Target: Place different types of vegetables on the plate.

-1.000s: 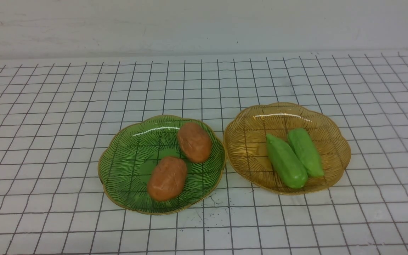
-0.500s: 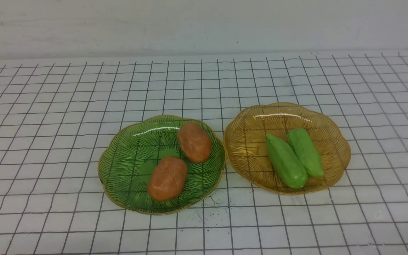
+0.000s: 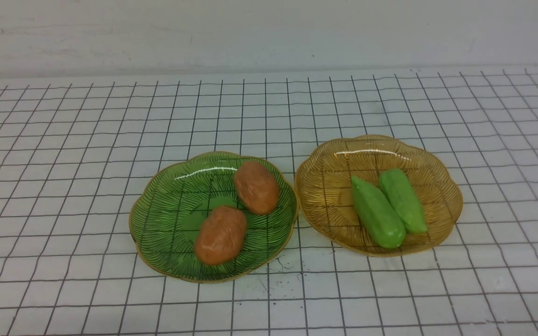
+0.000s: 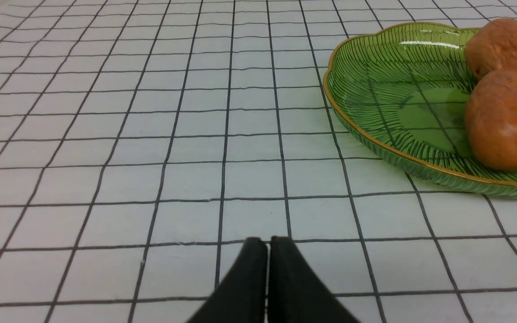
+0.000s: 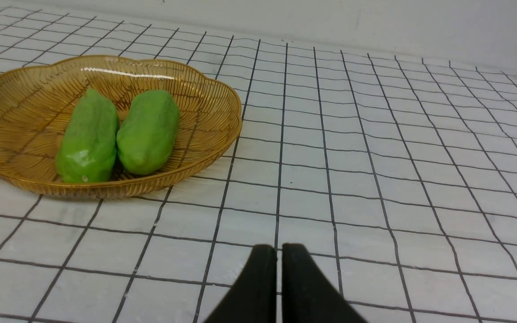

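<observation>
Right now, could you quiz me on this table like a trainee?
1. True or false: each plate holds one kind of vegetable.
2. Which plate holds the potatoes: A green, B amber?
3. How do the two hands stand?

Key:
1. True.
2. A: both potatoes lie on the green plate; the cucumbers lie on the amber plate.
3. The left hand and right hand are shut, empty.
</observation>
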